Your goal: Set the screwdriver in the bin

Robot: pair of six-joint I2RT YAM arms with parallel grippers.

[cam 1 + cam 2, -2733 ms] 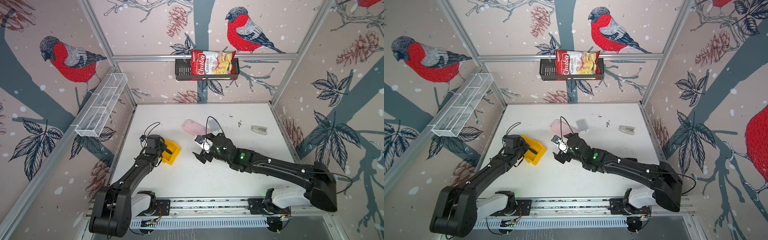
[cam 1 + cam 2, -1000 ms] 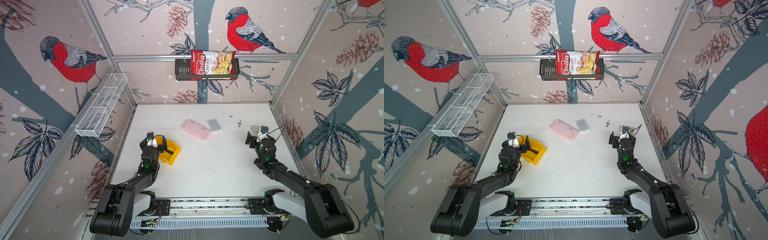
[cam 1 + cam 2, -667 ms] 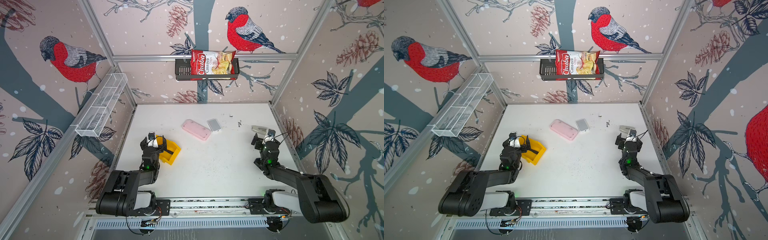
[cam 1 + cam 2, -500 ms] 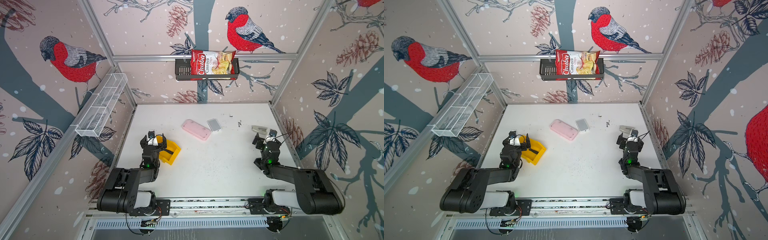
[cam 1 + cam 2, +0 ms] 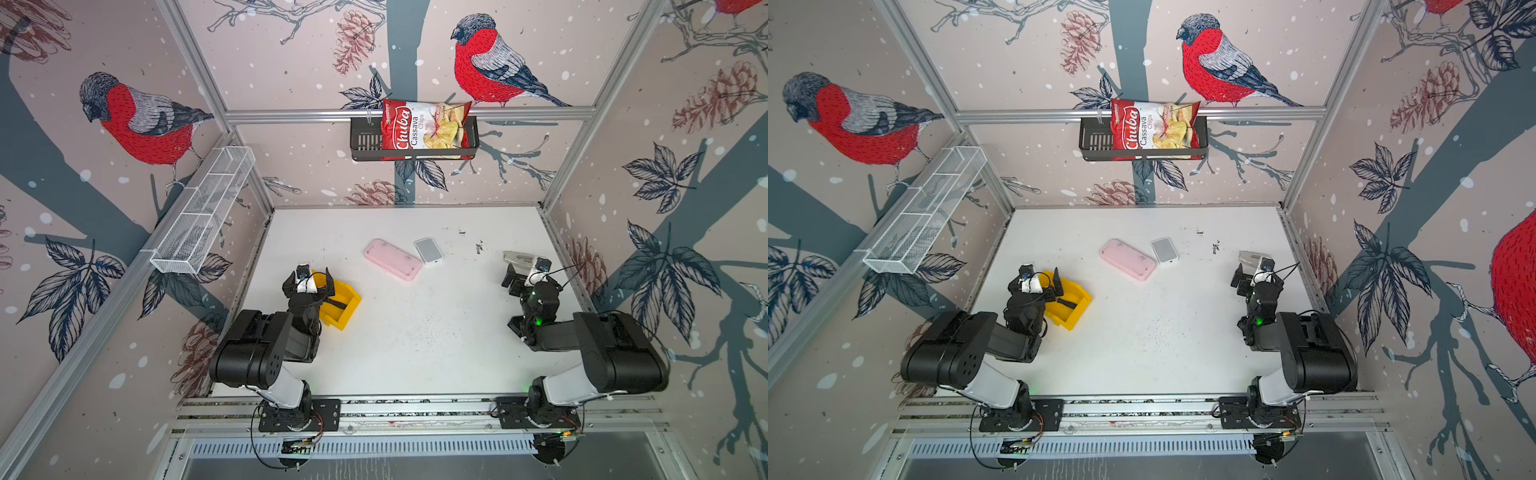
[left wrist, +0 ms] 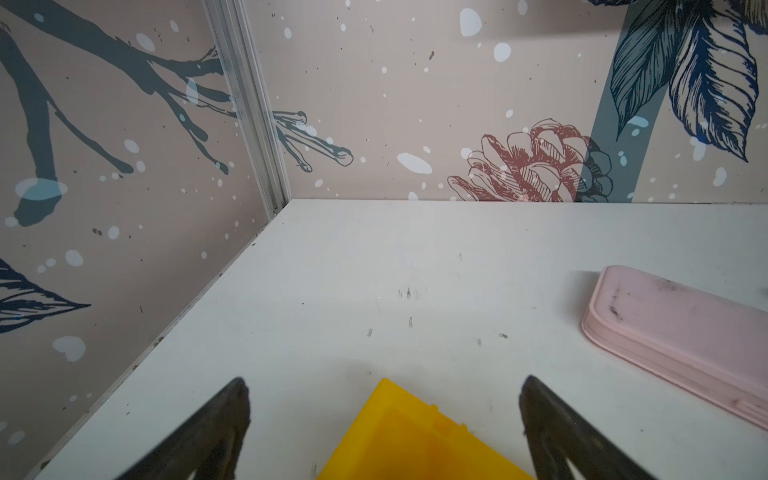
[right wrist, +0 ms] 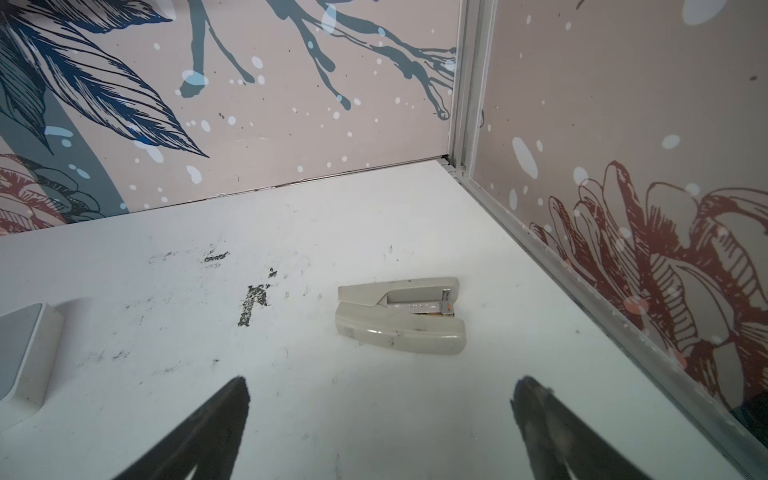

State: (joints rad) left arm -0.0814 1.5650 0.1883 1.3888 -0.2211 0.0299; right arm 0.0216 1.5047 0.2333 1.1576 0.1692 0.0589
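We see the left gripper (image 5: pixel 309 283) with its jaws spread as wide as they go and nothing between them. It hangs over the back end of the bin (image 5: pixel 348 319), and in the left wrist view the bin's (image 6: pixel 415 440) yellow corner shows below, apart from both dark fingers (image 6: pixel 224 419). The right gripper (image 5: pixel 524 274) is likewise wide open and empty, pointed at a beige stapler (image 7: pixel 399 318) that lies just beyond its fingers (image 7: pixel 216 415), untouched. The screwdriver (image 5: pixel 1068 303) lies inside the bin as a slim dark bar on the yellow floor (its far end is hidden by the left gripper, so we cannot tell which way the tip points). The bin sits near the left edge of the table (image 5: pixel 415 332), close to the wall. The stapler and the right gripper sit close to the right wall rail, so room is tight on both flanks. The middle of the table is bare and only scuffed. Farther back, a pink case (image 5: pixel 392 259) lies just beside a small white box (image 5: pixel 429 250). On the back wall a black basket (image 5: pixel 363 141) holds a red bag (image 5: pixel 424 129) that reads "Chuba Cassava Chips" — the only writing we can make out. A white wire mesh tray (image 5: pixel 203 212) hangs on the left wall — well above the table.
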